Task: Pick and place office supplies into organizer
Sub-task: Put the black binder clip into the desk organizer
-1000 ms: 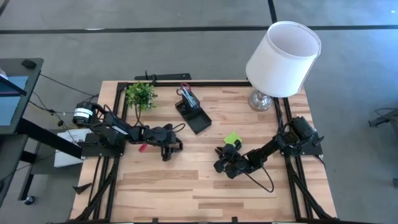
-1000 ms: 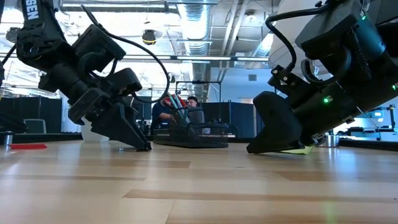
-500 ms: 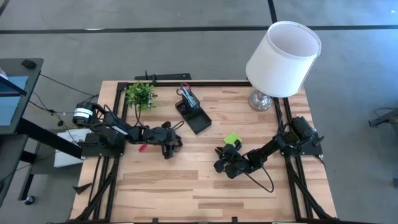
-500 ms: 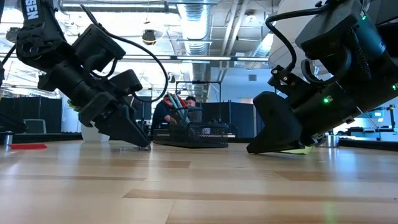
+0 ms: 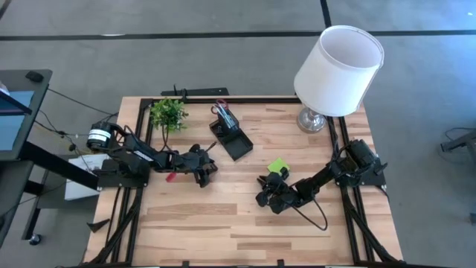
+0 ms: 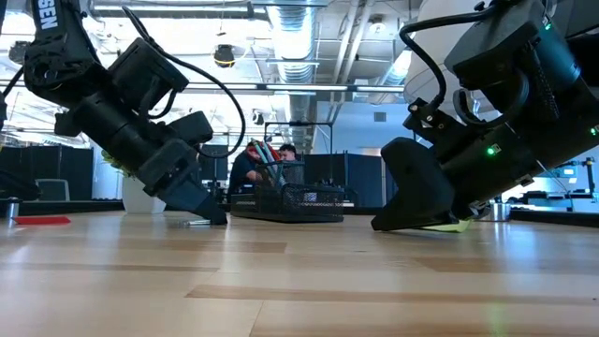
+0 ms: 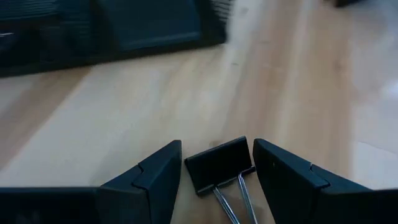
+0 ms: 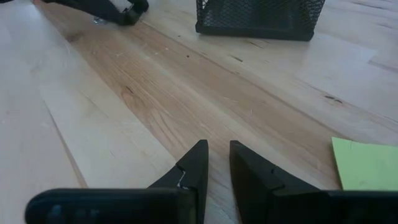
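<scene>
Left gripper half open, straddling black binder clip flat on tabletop short of organizer, nothing held yet; risk: off-centre close skids clip off its slick body.

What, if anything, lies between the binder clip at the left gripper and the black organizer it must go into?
Nothing visible does. The black binder clip lies on the table between the open fingers of the left gripper, and only bare wood shows between it and the organizer. The potted plant stands off to one side of that path.
</scene>
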Robot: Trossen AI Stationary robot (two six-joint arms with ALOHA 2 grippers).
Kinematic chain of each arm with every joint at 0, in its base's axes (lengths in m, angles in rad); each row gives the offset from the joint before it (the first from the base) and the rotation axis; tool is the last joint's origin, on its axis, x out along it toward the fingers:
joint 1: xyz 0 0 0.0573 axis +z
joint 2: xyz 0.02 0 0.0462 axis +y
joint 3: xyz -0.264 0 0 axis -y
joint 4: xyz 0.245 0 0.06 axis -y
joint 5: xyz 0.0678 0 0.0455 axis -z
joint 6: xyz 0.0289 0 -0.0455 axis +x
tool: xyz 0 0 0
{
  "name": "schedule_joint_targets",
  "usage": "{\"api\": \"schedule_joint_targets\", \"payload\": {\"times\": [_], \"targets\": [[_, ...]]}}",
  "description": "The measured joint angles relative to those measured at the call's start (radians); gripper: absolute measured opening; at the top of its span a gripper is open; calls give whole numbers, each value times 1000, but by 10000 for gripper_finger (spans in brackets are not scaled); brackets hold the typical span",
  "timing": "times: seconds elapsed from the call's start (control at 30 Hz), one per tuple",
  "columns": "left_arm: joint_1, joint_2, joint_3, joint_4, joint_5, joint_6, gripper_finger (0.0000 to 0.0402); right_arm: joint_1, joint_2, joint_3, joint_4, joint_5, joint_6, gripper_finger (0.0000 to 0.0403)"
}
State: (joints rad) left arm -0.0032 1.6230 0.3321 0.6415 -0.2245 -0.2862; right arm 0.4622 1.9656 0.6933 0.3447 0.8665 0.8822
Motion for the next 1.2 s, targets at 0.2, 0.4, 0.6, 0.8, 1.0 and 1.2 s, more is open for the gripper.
{"api": "schedule_joint_targets", "payload": {"times": [0.2,0.4,0.6,0.8,1.0,1.2], "targets": [[0,0,0,-4,-76,-39,196,0,0,0,0,0,0,60],[1,0,0,-10,-105,-41,196,0,0,0,0,1,0,60],[23,0,0,-26,-131,-52,195,0,0,0,0,1,0,60],[41,0,0,-29,-131,-57,149,0,0,0,0,1,0,60],[40,0,0,-28,-122,-40,83,0,0,0,0,2,0,60],[41,-1,1,-19,-122,-24,29,0,0,0,0,2,0,60]]}}
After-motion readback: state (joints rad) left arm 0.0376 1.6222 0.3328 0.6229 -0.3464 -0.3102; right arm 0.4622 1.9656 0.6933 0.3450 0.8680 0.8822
